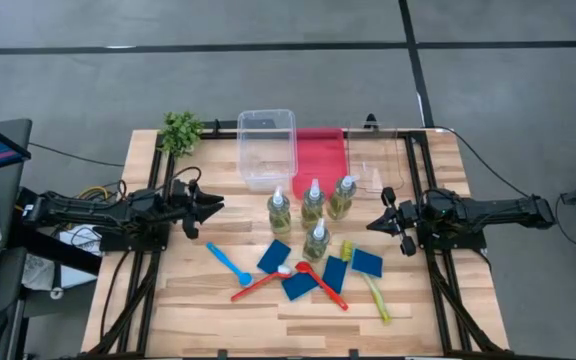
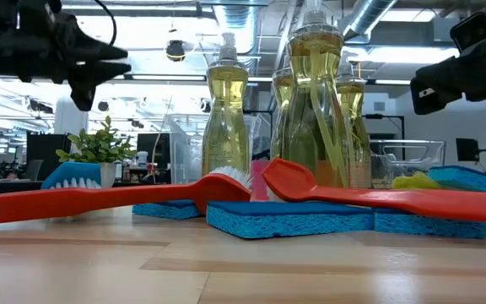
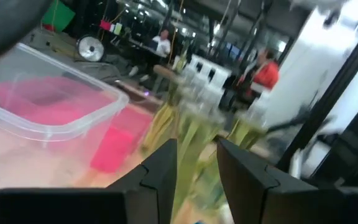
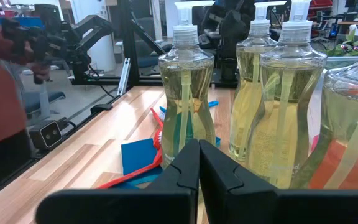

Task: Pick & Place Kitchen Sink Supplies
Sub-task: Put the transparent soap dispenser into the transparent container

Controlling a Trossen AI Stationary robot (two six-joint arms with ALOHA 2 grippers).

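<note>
Left hand [image 1: 211, 207], slightly open and empty, and closed right hand [image 1: 380, 222] flank 4 bottles [image 1: 313, 203] mid-counter [image 1: 208, 310], seemingly poised to pick.

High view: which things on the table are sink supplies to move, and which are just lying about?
To move:
- four soap bottles
- four blue sponges
- blue brush
- two red brushes
- yellow-green brush

Lying about:
- small plant
- clear bin
- red bin

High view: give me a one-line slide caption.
Left gripper and right gripper flank four soap bottles; sponges and brushes lie in front, bins behind.
</note>
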